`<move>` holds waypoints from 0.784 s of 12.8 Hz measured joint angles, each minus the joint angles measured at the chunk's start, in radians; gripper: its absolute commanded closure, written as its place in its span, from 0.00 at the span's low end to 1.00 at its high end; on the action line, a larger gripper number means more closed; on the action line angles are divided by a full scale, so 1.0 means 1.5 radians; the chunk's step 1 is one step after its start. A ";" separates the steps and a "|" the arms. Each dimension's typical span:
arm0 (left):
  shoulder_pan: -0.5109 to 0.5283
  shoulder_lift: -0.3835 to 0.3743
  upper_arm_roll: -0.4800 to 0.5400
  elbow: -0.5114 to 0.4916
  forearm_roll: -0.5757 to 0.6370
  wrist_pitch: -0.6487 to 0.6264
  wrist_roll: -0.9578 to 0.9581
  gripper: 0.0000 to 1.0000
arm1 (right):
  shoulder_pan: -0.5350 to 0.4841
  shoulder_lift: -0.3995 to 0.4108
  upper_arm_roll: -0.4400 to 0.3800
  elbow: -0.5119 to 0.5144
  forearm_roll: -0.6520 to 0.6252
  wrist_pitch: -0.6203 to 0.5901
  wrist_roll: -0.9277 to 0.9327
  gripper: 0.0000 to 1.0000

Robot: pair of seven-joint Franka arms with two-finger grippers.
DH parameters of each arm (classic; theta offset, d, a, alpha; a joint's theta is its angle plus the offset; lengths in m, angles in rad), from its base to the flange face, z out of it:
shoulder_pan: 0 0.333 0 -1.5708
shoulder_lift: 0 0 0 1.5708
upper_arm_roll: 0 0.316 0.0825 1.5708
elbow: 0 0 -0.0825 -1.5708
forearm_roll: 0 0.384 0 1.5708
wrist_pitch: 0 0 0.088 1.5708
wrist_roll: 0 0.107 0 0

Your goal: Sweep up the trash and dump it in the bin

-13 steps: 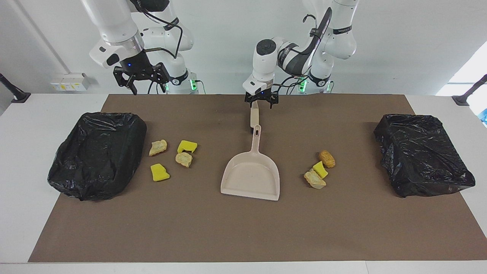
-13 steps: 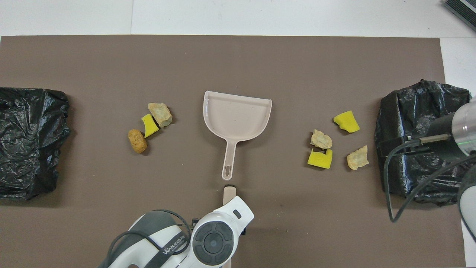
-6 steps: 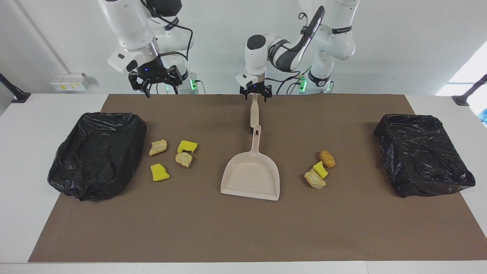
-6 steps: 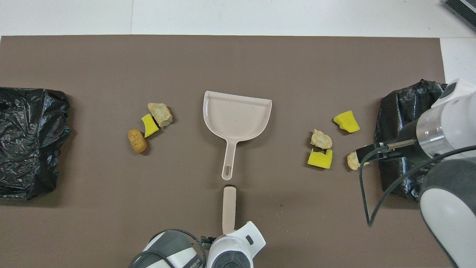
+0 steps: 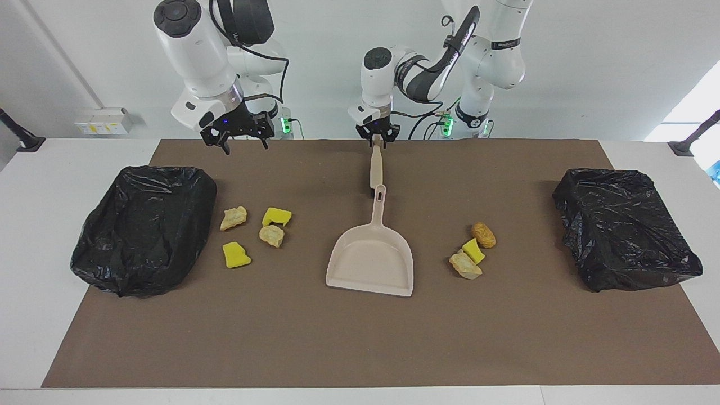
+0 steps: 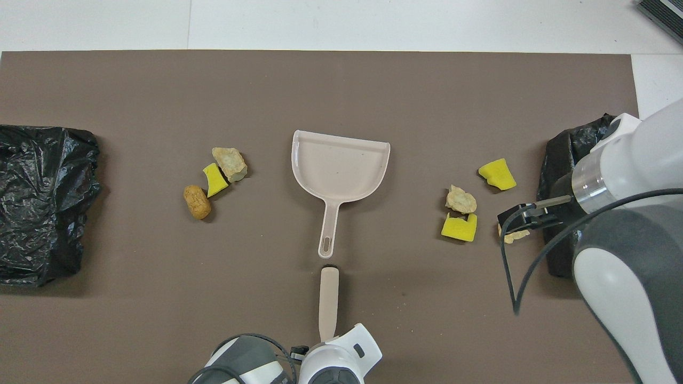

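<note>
We saw the left gripper with fingers closing on the beige brush handle, the right gripper with fingers apart above the bench. Seven yellow sponge and tan crusty scraps flanked the beige plastic dustpan between black-bagged bins.

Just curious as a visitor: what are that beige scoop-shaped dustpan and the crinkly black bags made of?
The beige scoop-shaped dustpan looks like moulded plastic: smooth, matte, with a raised rim. The crinkly black bags look like thin plastic film: glossy, wrinkled and draped, probably over bins.

White glossy arms, grey joint bands, black pincers, looping black cables, green base lights
</note>
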 measured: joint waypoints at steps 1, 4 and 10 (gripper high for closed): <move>0.000 0.000 0.000 -0.001 -0.001 -0.001 0.000 1.00 | 0.000 0.000 0.000 0.000 0.000 -0.001 0.000 0.05; 0.000 -0.002 0.001 -0.001 -0.001 -0.006 0.000 1.00 | 0.000 0.001 0.000 0.000 0.000 -0.009 0.000 0.05; 0.006 -0.025 0.019 0.012 -0.001 -0.100 0.000 1.00 | 0.009 0.002 0.000 0.000 0.000 -0.009 0.000 0.05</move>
